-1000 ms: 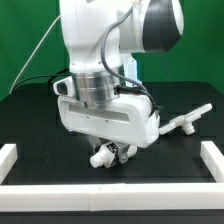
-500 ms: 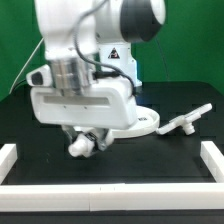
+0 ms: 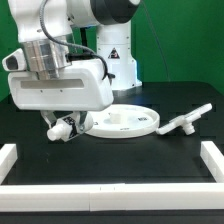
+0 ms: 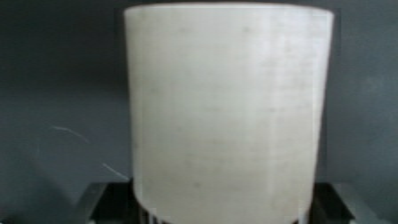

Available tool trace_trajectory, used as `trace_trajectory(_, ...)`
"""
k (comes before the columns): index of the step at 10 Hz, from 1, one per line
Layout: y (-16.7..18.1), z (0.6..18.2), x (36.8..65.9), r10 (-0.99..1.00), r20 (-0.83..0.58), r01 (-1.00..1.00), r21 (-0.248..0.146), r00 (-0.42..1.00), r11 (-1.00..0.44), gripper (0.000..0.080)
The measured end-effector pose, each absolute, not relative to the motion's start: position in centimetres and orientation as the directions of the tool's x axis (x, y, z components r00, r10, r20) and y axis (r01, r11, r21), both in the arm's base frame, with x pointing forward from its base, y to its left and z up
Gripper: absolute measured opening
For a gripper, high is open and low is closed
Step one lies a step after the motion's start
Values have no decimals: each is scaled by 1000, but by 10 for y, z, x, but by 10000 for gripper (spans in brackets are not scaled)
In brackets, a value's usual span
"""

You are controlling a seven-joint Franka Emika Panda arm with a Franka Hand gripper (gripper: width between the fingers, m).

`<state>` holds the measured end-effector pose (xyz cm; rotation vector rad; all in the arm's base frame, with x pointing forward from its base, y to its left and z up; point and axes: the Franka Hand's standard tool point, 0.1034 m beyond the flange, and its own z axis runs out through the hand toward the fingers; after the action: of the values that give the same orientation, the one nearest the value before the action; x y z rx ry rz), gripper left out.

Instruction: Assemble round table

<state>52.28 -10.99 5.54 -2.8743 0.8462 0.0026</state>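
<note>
Plainly, the short thick post is a smooth white cylinder that fills the wrist view. The 2 dark fingers press against its sides, so the pincer is clamped on it. In the exterior view the post is held low over the black bench; it does not touch it. It sits just to the exterior view's left of the round disc (white, rimmed, lying flat). The armed foot piece lies near the disc, on its other side.
</note>
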Motion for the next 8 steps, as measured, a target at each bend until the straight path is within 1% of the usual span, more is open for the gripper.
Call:
trace_trajectory(1,-112,56,521,-561,-46,-561,-138,827,-816,402)
trace_trajectory(2,-123,59,511,-636,-56,-637,-127,770,-760,403)
trace_trajectory(3,-137,59,497,-676,-59,-678,-121,734,-725,403)
trace_trajectory(4,-153,57,487,-733,-37,-730,-135,679,-670,403)
trace_trajectory(5,-165,52,478,-733,-13,-724,-162,680,-670,403)
trace_trajectory(8,-163,51,478,-740,-22,-732,-167,673,-661,403)
